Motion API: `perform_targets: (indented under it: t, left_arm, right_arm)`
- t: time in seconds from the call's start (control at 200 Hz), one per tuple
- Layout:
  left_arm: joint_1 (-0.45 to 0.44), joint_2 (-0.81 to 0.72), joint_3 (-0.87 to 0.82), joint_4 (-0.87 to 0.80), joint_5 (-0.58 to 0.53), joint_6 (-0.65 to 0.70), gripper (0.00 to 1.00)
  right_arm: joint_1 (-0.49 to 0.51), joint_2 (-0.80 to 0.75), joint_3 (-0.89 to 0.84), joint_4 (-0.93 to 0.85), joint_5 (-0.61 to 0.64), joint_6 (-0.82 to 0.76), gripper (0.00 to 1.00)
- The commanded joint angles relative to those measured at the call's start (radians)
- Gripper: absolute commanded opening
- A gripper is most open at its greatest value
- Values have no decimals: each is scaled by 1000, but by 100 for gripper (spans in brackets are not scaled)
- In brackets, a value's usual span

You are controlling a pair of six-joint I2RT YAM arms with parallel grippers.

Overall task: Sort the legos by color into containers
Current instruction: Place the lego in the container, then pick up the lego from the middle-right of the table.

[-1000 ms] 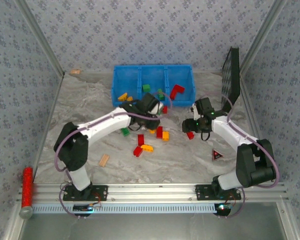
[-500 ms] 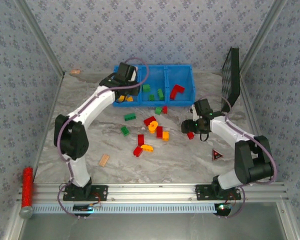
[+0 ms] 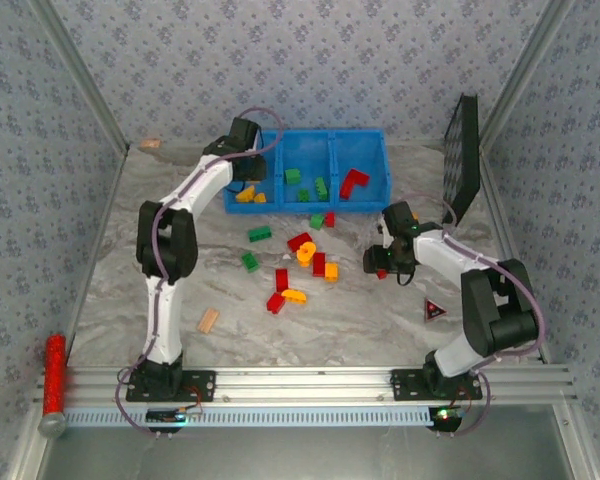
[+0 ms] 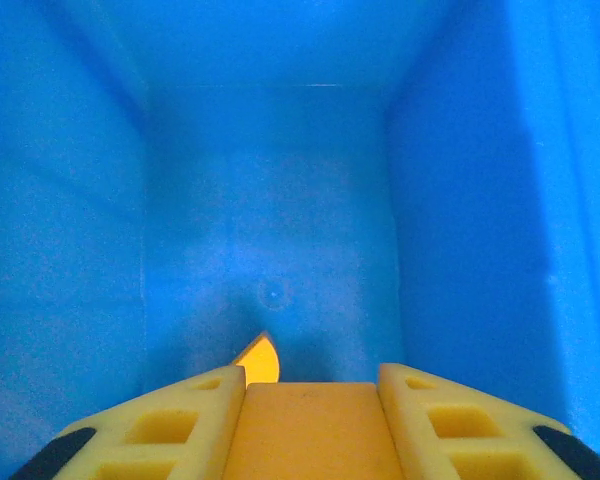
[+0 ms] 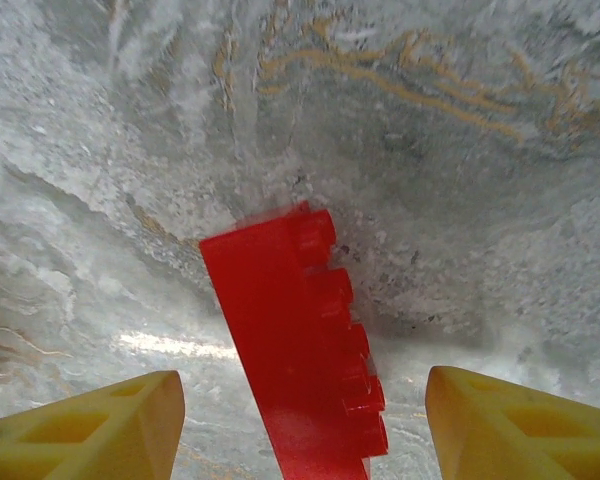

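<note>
Where the overhead camera looks down, the bright blue rectangular plastic bin stands at the far side of the marbled grey desk. It has yellow pieces in its left compartment, green in the middle and red in the right. The left claw hangs over the left compartment. Loose red, green and orange-yellow plastic bricks lie scattered near the desk's middle. The right claw is low over a red plastic toy brick just right of that scatter.

From the left wrist, the left claw is pinched on an orange-yellow plastic toy brick, held above the bin's blue floor, between its walls.

From the right wrist, the right claw is spread, with a finger either side of the red plastic toy brick and desk showing in both gaps. The brick lies on its side, studs facing right, skewed a little to the fingers. Such bricks are likely light, rigid and smooth, so they should take a firm squeeze but could slip or twist. The best hold looks to be across the narrow width, flat face against studs, near mid-length.
</note>
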Motion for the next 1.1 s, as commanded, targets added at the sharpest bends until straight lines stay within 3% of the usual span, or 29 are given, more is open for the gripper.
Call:
perform_targets:
  t: [0.0,0.285,0.49,0.645,0.909,1.094]
  left_arm:
    - [-9,28,44,-43,22,-30,25]
    - [-10,56,34,-69,19,-51,37]
    - [-10,53,47,-88,24,-41,49]
    - [-10,21,56,-113,44,-28,52]
    - [-17,-202,-26,-147,85,6,56]
    - [-25,-460,-300,-135,84,12,58]
  right_arm:
    - [9,24,29,-41,-9,28,66]
    - [15,82,51,-35,-24,31,54]
    - [19,115,71,-41,-27,25,35]
    - [23,108,95,-66,-21,21,25]
    - [23,51,249,-184,18,2,22]
    - [21,100,457,-230,82,-17,22]
